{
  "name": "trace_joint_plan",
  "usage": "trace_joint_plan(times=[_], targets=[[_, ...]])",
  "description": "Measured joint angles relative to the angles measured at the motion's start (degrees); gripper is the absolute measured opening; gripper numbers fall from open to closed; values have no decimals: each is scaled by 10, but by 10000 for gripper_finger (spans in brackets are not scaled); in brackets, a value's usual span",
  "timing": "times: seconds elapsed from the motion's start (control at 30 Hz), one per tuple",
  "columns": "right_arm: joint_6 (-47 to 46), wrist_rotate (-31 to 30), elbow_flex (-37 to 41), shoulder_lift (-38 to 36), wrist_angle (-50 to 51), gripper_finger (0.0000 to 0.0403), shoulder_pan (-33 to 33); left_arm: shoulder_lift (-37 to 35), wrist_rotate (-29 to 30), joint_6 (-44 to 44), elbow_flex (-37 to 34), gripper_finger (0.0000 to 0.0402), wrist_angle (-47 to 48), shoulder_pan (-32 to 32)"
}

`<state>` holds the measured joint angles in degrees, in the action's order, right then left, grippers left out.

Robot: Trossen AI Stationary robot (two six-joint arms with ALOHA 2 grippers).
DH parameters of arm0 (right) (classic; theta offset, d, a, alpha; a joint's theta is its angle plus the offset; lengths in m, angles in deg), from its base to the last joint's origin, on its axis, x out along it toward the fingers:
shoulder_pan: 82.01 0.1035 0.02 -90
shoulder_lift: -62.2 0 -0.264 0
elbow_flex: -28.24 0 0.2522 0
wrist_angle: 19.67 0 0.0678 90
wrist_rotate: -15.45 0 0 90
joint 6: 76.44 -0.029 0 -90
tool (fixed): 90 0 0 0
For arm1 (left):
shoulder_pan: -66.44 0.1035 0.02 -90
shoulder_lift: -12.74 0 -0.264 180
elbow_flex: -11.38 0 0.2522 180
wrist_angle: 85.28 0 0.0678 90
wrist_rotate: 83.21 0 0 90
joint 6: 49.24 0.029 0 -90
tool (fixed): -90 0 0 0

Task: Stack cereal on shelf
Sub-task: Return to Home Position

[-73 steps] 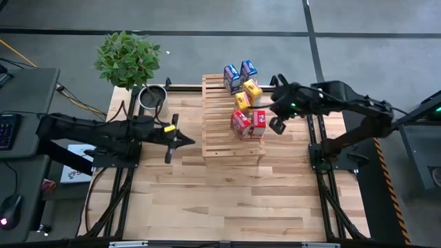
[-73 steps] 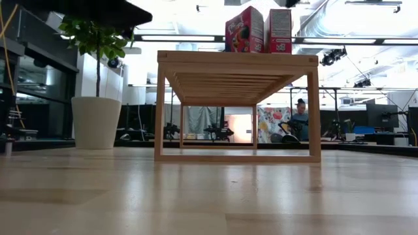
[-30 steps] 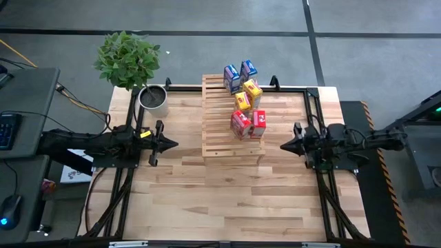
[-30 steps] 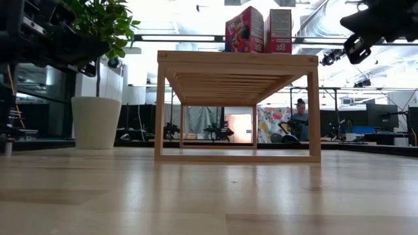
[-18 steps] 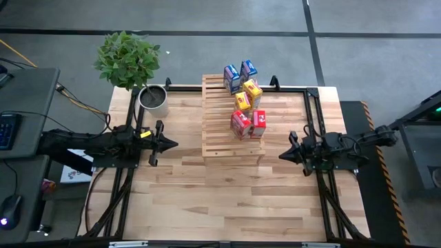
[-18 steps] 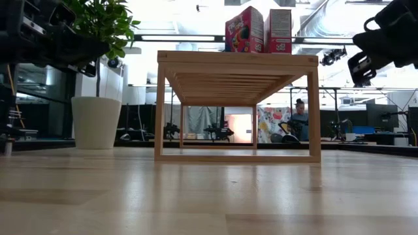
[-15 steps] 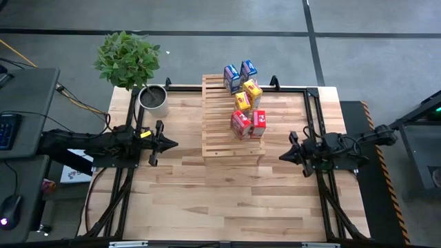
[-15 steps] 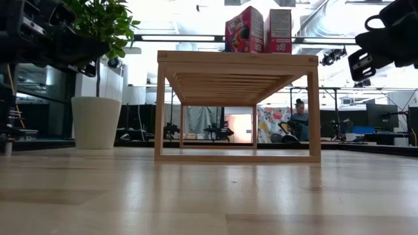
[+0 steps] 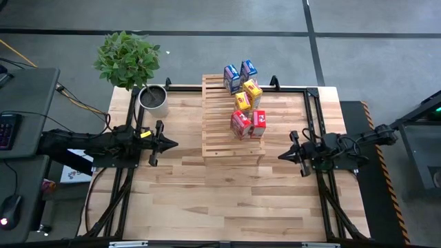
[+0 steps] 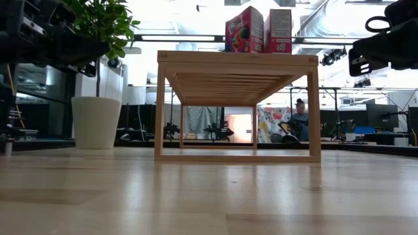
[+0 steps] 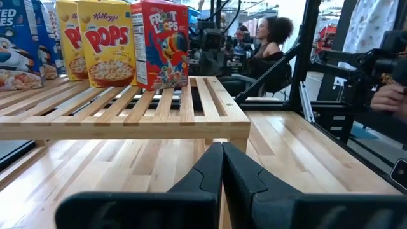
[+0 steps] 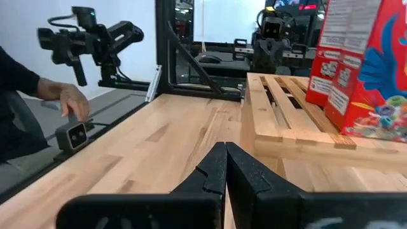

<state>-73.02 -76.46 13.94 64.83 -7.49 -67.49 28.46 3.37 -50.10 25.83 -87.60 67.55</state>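
Observation:
Six cereal boxes stand upright on their bases on the pale slatted shelf (image 9: 220,138): two red (image 9: 247,123), two yellow-orange (image 9: 248,95), two blue (image 9: 238,73). In the left wrist view the red (image 11: 160,43), yellow (image 11: 105,41) and blue (image 11: 18,39) boxes show in a row. My left gripper (image 9: 175,145) is shut and empty, left of the shelf. My right gripper (image 9: 280,156) is shut and empty, right of the shelf's near corner. Their shut fingers show in the wrist views (image 11: 222,152) (image 12: 225,151).
A potted plant (image 9: 131,63) stands at the table's far left corner. Bare plank tabletop (image 9: 220,200) lies near of the shelf. Beyond the table a person's hand (image 12: 71,100) shows by a small device, and a person (image 11: 270,44) sits in the room.
My right gripper has drawn back from the shelf toward the table's right edge and gone lower and nearer, then settled. My left gripper pulled back toward the left edge early on and has stayed still since. The boxes have not moved.

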Motion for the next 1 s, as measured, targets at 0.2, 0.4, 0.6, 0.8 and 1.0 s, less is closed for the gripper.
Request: trace_joint_plan(times=[0.2,0.4,0.6,0.8,1.0], targets=[[-34,-21,0,14,0,0,0,0,0,0,0,0,0,0],[-34,-13,0,18,1,0,0,0,0,0,0,0,0,0],[-34,-13,0,18,1,0,0,0,0,0,0,0,0,0],[-34,-13,0,18,1,0,0,0,0,0,0,0,0,0],[-34,-13,0,18,1,0,0,0,0,0,0,0,0,0]])
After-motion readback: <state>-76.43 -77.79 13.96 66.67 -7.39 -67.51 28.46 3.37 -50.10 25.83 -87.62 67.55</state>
